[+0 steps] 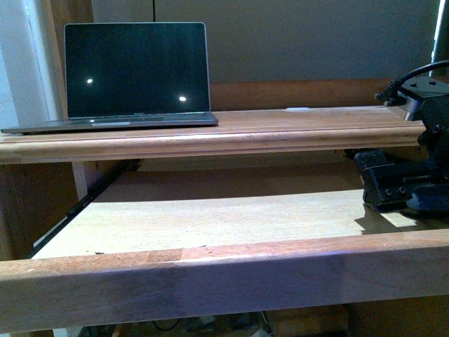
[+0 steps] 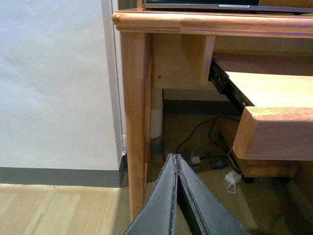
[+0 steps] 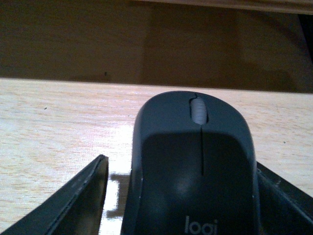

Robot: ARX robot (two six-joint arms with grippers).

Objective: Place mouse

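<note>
The mouse [image 3: 195, 161] is dark grey and domed, with a pale scroll wheel. It lies on the light wooden pull-out shelf [image 3: 58, 127]. My right gripper [image 3: 181, 164] is open around the mouse, with a strip of lit wood showing between one finger [image 3: 73, 200] and the mouse's side. The front view shows this gripper [image 1: 393, 186] low over the shelf [image 1: 210, 221] at the far right. My left gripper [image 2: 176, 157] is shut with nothing in it. It hangs below the desk, next to the desk leg [image 2: 134, 122].
An open laptop [image 1: 137, 70] with a dark screen stands on the left of the desk top [image 1: 302, 126]. The shelf's raised front rail [image 1: 224, 274] crosses the foreground. Cables and a white plug [image 2: 232, 178] lie on the floor under the desk. A white wall [image 2: 54, 83] lies beyond the leg.
</note>
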